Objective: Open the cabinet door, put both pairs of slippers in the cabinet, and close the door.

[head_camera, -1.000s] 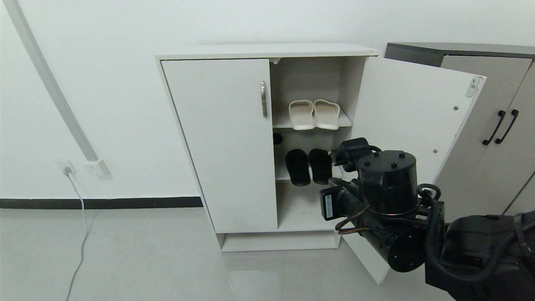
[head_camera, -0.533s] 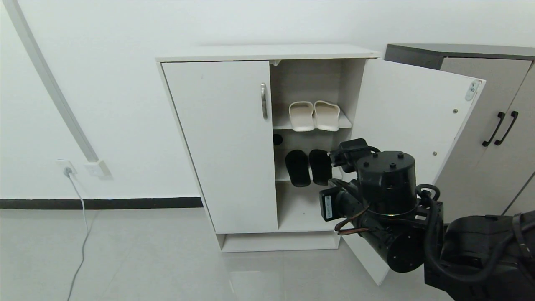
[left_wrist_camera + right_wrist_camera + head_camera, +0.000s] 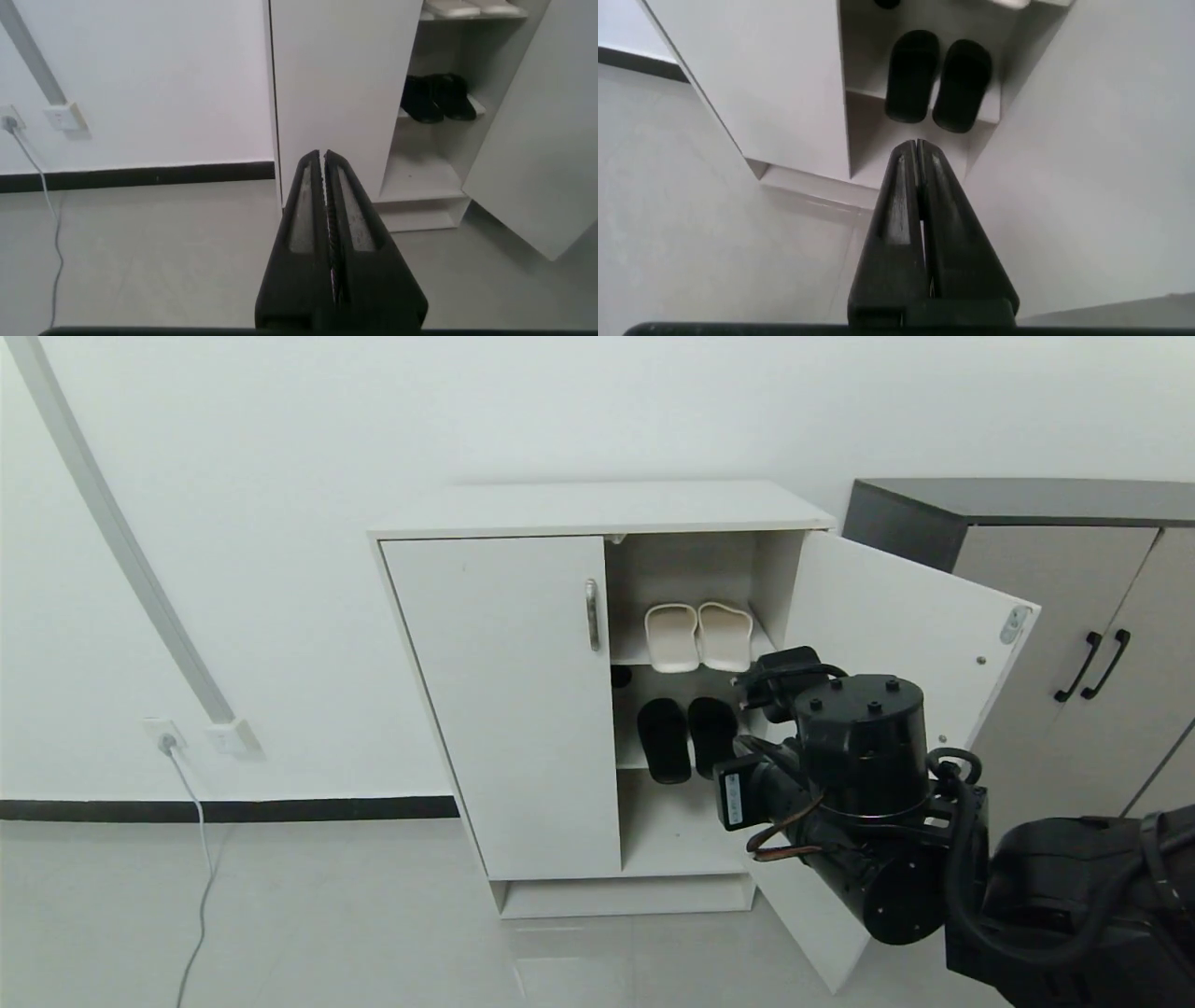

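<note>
The white cabinet [image 3: 504, 709] stands against the wall with its left door closed and its right door [image 3: 887, 635] swung open. A pair of white slippers [image 3: 698, 637] sits on the upper shelf. A pair of black slippers [image 3: 686, 737] lies on the shelf below, also seen as black slippers [image 3: 938, 79] and black slippers [image 3: 439, 96]. My right gripper [image 3: 920, 149] is shut and empty, hovering in front of the open compartment beside the open door [image 3: 1102, 168]. My left gripper [image 3: 322, 157] is shut and empty, farther back over the floor, facing the closed left door.
A grey cabinet [image 3: 1074, 616] with black handles stands just right of the open door. A wall socket with a hanging cable [image 3: 168, 742] is at the left. Bare tiled floor [image 3: 280, 924] spreads before the cabinet.
The whole head picture has shifted: the cabinet now shows lower and a little smaller, so the camera has moved. Slippers stay on their shelves and the door stays open.
</note>
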Robot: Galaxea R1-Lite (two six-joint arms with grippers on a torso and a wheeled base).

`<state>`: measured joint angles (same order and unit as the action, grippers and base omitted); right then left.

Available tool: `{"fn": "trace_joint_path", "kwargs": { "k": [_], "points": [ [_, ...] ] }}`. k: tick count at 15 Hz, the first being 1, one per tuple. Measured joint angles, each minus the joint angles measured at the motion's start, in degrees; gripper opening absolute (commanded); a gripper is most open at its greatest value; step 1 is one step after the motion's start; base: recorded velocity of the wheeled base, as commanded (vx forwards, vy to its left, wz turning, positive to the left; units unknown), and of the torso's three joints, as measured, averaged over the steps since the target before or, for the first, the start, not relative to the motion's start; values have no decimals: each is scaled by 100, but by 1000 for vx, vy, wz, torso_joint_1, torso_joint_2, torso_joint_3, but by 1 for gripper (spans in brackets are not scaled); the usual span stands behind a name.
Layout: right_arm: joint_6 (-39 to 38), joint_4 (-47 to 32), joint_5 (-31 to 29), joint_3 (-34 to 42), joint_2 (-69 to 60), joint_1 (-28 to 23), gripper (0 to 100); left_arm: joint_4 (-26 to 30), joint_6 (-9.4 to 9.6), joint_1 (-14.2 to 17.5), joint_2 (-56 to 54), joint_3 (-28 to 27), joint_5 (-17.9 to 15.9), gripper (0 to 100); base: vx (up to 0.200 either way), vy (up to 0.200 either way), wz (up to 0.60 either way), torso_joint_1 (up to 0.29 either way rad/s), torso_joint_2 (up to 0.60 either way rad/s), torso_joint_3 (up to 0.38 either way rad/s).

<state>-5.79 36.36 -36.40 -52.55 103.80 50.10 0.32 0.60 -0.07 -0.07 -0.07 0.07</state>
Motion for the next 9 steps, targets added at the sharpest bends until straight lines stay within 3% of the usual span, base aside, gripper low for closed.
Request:
{"fn": "trace_joint_path", "kwargs": {
  "k": [9],
  "points": [
    [0,1,0,0,16,6,0,1,2,0,0,-2,0,0,0,0,0,153,-477,-326]
  ]
}}
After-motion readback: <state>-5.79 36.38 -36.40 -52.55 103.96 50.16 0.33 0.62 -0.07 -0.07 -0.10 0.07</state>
